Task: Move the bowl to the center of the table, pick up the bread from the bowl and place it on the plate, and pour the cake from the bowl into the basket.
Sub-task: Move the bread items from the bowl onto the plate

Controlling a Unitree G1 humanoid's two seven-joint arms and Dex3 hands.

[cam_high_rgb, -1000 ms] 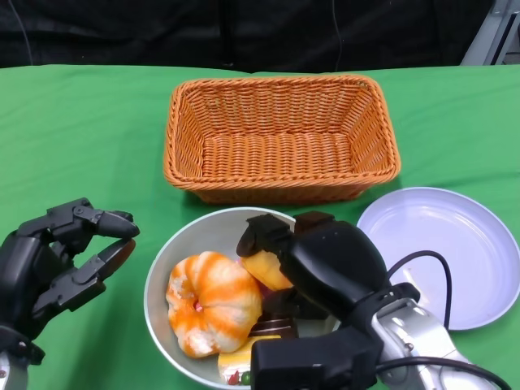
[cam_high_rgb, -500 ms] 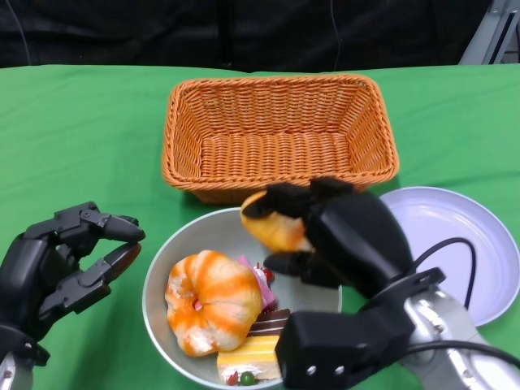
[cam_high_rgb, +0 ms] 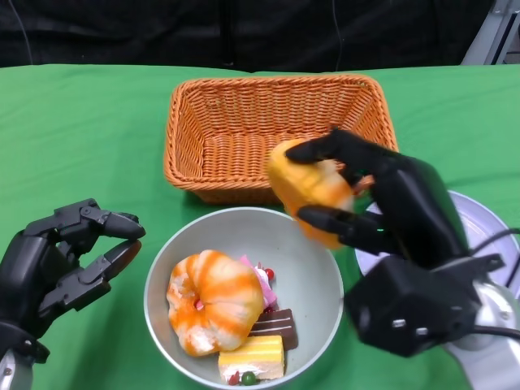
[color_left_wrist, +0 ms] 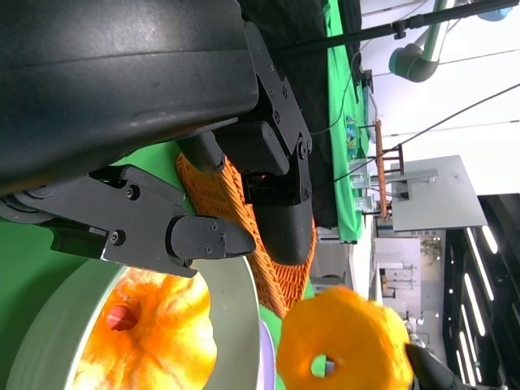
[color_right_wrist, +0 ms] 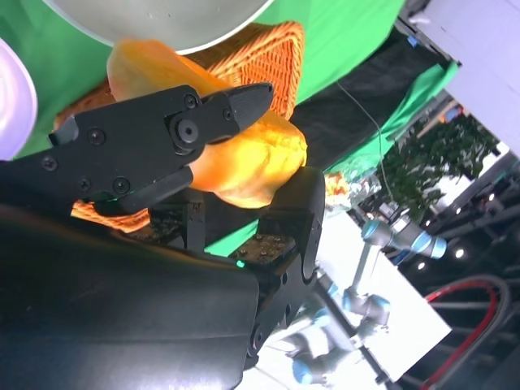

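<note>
right hand (cam_high_rgb: 382,207) has its fingers pinched around the bread (cam_high_rgb: 309,188), and the plate (cam_high_rgb: 479,236) sits just to its right, slightly nearer.

One basket (cam_high_rgb: 280,138), one bowl (cam_high_rgb: 313,268), one plate (cam_high_rgb: 487,223), two breads (cam_high_rgb: 309,188) (cam_high_rgb: 213,302), perhaps three cake pieces (cam_high_rgb: 258,345).

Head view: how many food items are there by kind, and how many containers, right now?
Bread: 2, one held by the right hand above the table, one striped orange and white in the bowl
Cake pieces: 3 visible in the bowl, pink, chocolate, yellow
Containers: 3, bowl, basket, plate
Total: 8
</note>
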